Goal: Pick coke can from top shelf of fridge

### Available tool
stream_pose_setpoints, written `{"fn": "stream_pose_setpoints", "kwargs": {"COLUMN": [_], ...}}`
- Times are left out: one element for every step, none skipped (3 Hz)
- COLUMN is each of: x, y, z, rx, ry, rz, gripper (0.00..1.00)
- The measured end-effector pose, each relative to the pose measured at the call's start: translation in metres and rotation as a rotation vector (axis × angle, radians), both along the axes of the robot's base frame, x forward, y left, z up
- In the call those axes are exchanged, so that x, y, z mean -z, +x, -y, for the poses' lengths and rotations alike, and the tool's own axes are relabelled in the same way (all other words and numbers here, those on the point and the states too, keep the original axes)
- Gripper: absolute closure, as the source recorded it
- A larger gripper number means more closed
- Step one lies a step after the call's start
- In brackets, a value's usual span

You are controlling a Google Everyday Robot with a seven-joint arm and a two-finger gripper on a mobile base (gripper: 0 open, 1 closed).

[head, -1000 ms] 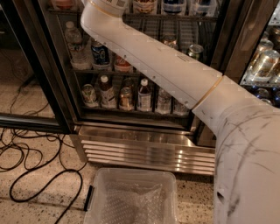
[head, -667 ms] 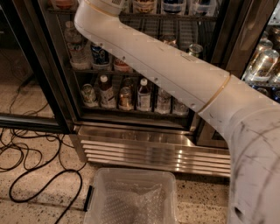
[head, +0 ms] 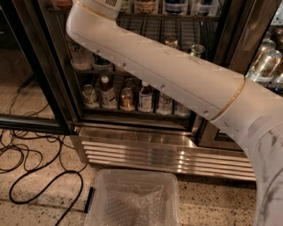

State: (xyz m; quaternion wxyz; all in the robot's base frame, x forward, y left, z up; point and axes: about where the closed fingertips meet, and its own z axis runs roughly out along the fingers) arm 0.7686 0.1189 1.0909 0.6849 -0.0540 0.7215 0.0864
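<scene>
- labels: none legible on any bottle or can; no brand readable.
- fridge (head: 59, 95): dark frame, glass doors, grey wire racks, ribbed steel grille (head: 163, 152) along the base.
- top rack: only the bottoms of a few bottles (head: 174, 5) show at the upper edge; coke can can't be picked out there.
- mid rack: two can tops (head: 196, 50) just behind the arm.
- lower rack: row of small bottles and cans (head: 145, 97), upright, side by side.
- white arm (head: 168, 75) runs from lower right up to upper left, across the fridge front.
- gripper: out of shot past the top edge, so its state and its position vs the can can't be told.
- clear plastic bin (head: 132, 198) on speckled floor below the grille; black cables (head: 40, 176) at left.
</scene>
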Motion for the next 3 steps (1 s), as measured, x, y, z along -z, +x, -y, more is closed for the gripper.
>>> {"fn": "stream_pose_setpoints", "kwargs": {"x": [0.003,0.026,0.065], "y": [-0.004,-0.03,-0.068], "z": [0.006,0.017,0.031], "rx": [0.011,0.055,0.123], "ry": [0.009,0.066,0.12], "rz": [-0.022,-0.125,-0.253], "gripper": [1.0,1.0,1.0]}}
